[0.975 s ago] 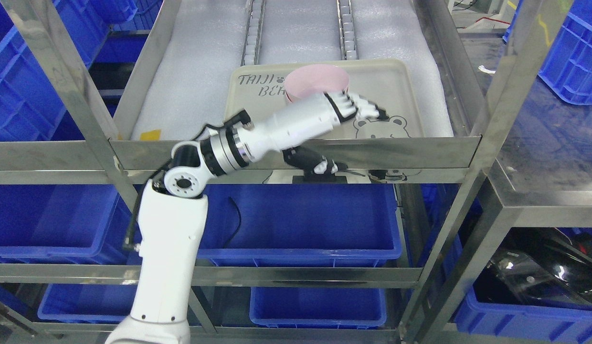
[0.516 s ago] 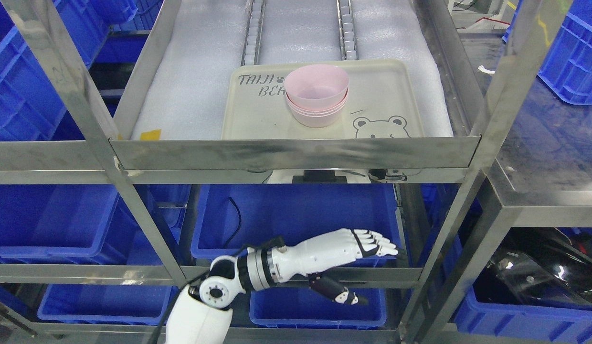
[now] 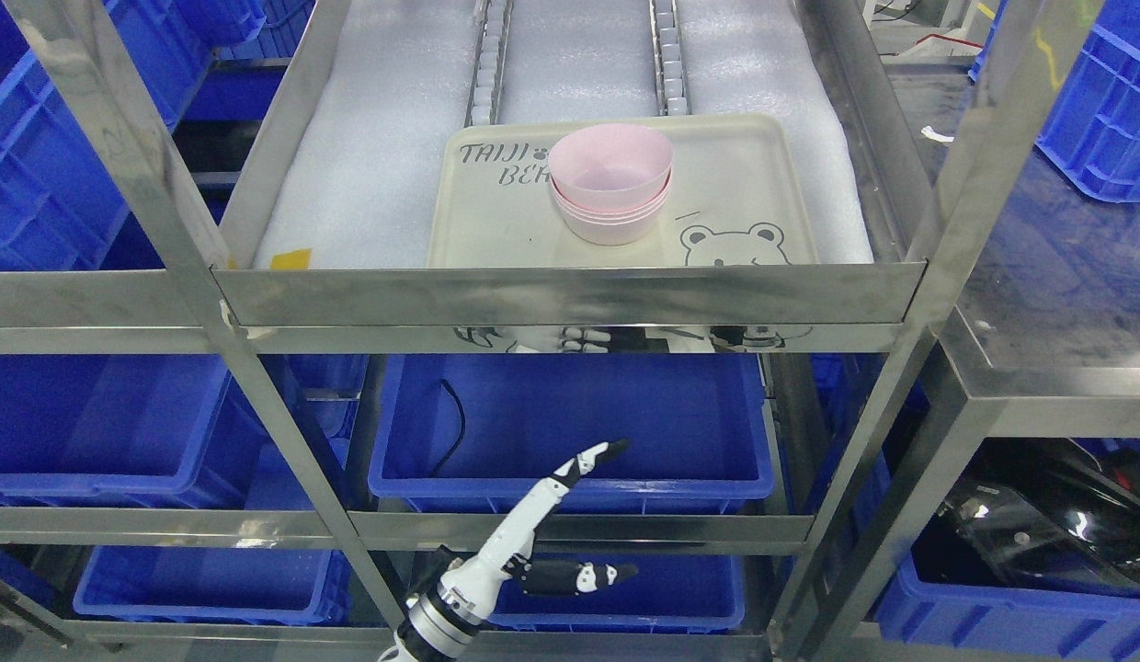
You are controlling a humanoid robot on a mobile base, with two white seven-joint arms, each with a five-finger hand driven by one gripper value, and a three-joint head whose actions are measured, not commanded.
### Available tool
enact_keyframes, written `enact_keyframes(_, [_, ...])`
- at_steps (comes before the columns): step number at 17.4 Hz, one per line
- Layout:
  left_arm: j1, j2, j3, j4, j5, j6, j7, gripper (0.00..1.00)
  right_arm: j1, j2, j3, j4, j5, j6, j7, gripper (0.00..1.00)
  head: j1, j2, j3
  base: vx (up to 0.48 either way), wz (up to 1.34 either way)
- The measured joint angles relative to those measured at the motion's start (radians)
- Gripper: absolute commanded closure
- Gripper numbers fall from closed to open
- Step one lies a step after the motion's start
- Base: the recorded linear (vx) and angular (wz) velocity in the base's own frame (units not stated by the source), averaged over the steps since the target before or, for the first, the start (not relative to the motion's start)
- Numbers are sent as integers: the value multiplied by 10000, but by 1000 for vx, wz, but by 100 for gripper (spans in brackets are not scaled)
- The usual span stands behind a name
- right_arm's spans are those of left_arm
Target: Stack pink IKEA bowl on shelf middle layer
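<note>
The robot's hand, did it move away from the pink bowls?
Yes. The left hand has dropped from the pink bowls on the tray, down past the shelf's front rail, and is now low by the blue bins.

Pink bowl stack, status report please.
Left robot hand open, empty, low by the blue bin. Pink bowls nested on the tray. Nothing in the way.
</note>
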Motion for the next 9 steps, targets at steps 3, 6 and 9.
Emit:
enact_keyframes(3, [-106, -3, 444, 250, 693, 1328, 390, 0, 0, 0, 0, 0, 0, 0, -1, 0, 0, 0, 0, 0, 0])
enact_keyframes(6, [-444, -5, 854, 307, 1132, 2827, 1089, 0, 0, 0, 0, 0, 0, 0, -3, 0, 0, 0, 0, 0, 0])
enact_keyframes(9, [-963, -7, 1159, 229, 1386, 3916, 2067, 0, 1, 0, 0, 0, 0, 0, -5, 0, 0, 0, 0, 0, 0])
